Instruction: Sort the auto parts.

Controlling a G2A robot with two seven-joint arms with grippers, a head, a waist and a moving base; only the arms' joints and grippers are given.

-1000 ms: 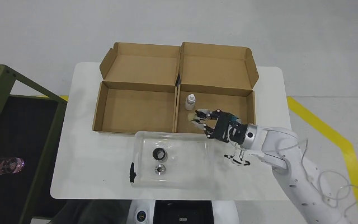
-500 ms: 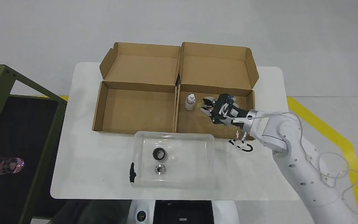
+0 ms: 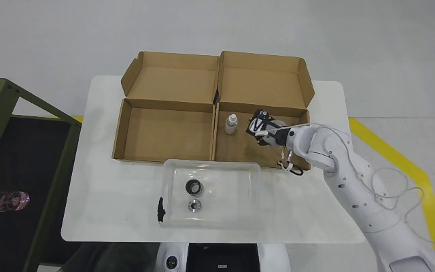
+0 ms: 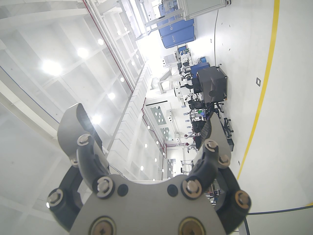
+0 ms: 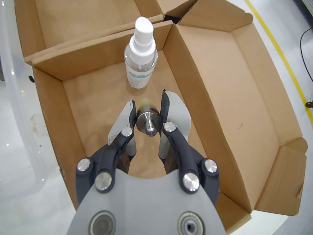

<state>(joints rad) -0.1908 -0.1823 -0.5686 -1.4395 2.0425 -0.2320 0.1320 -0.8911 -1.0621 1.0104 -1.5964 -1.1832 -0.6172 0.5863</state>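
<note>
Threaded metal part (image 5: 146, 122), clamped between the jaws of your right gripper (image 5: 148, 105), hangs over the right cardboard box (image 3: 293, 139), while a black ring (image 3: 194, 186) and a metal fitting (image 3: 194, 205) lie unsorted in the near tray (image 3: 224, 165).

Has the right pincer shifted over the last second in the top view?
Yes. The right pincer, shut on a threaded metal part, went from the clear bin's far rim deeper into the right cardboard box, ending level with the spray bottle.

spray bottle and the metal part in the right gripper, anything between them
Nothing; the right wrist view shows only bare cardboard box floor between the spray bottle and the metal part in the right gripper.
</note>
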